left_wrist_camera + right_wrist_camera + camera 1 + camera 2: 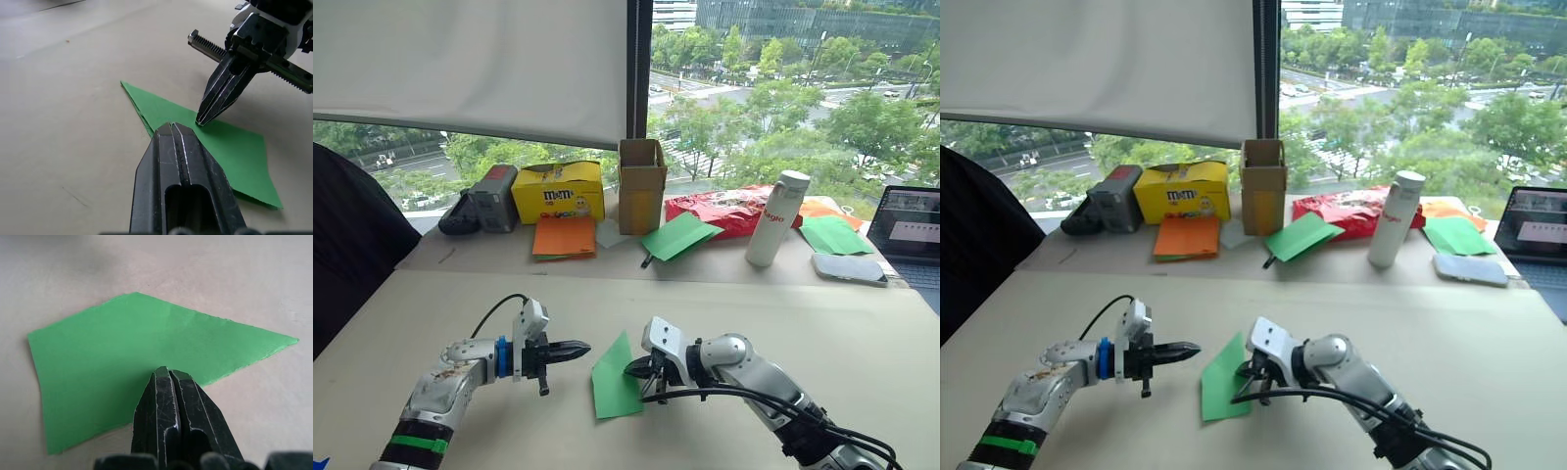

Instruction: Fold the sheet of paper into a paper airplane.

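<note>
Beige table (822,323), window behind: the folded sheet of paper (613,382) lies between both arms. Right gripper (634,368), fingers closed, presses its right edge (likely flattening a crease); left gripper (579,348), closed, hovers just left.

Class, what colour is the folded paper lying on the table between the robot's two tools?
Bright green; the folded paper shows best in the right wrist view.
</note>
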